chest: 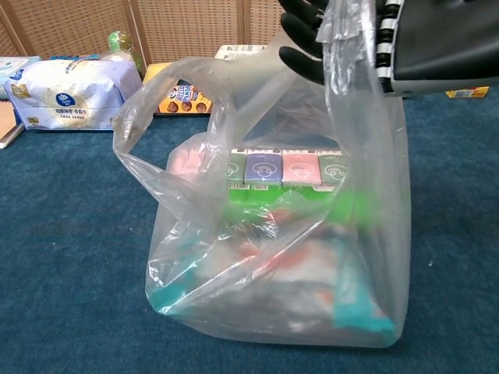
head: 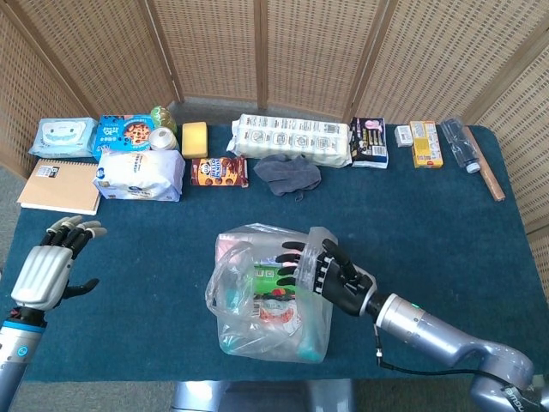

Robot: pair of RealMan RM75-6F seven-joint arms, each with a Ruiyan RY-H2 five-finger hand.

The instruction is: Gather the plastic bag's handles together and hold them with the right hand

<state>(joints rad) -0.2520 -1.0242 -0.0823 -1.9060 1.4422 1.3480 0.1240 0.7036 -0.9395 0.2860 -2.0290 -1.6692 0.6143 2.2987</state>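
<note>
A clear plastic bag (head: 266, 313) full of packaged goods stands at the table's front centre and fills the chest view (chest: 273, 257). My right hand (head: 322, 275) reaches left over the bag's mouth. The bag's right handle (chest: 347, 70) is looped around the right hand (chest: 366, 39) and pulled taut upward. The bag's left handle (chest: 136, 132) stands as a free loop on the bag's left side (head: 226, 276), apart from the hand. My left hand (head: 47, 270) hovers far left near the front edge, fingers apart and holding nothing.
Along the back of the blue table (head: 446, 223) lie a white tissue pack (head: 139, 174), a cookie box (head: 219, 171), a grey cloth (head: 287, 172), a long roll pack (head: 293, 139) and small boxes (head: 426, 142). A notebook (head: 58, 185) lies far left.
</note>
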